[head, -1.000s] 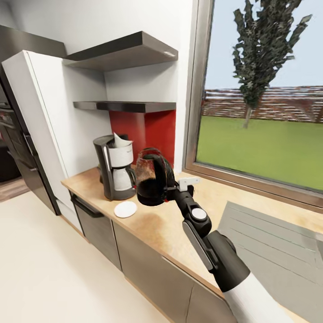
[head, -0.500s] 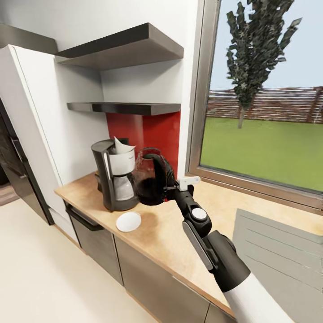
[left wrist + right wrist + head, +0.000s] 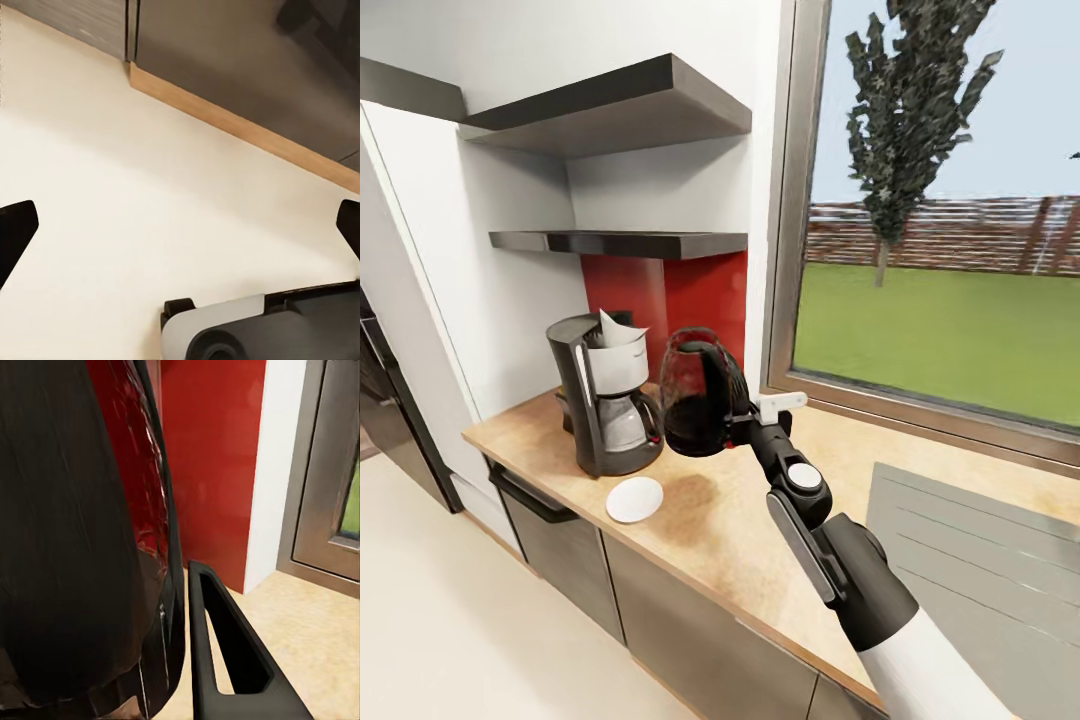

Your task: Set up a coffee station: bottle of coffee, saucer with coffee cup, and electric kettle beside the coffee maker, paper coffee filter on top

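Leftmost on the kitchen countertop (image 3: 760, 540): the coffee maker (image 3: 603, 395), upright, close to the white side wall, with the paper coffee filter (image 3: 612, 330) poking up out of its basket. Just in front, flat on the worktop near the front edge: the saucer (image 3: 635, 499), bare, a little apart from the machine's base. Above, against the wall: the kitchen shelf (image 3: 620, 241), a thin dark board over a red backsplash (image 3: 695, 295), and a second, thicker shelf higher up. Next along: the electric kettle (image 3: 697, 393), upright, close beside the coffee maker's carafe, held up clear of the worktop with its shadow cast on the wood underneath. Right gripper (image 3: 740, 418) clamped on the kettle's black handle, arm reaching in from the lower right; up close, dark glass body (image 3: 82, 532) hard against one black finger (image 3: 229, 649). Further right: window (image 3: 940, 200) with lawn and tree beyond. Left gripper (image 3: 180, 232) spread wide, holding nothing, fingertips far apart over pale floor (image 3: 150, 210) beside grey cabinet fronts.
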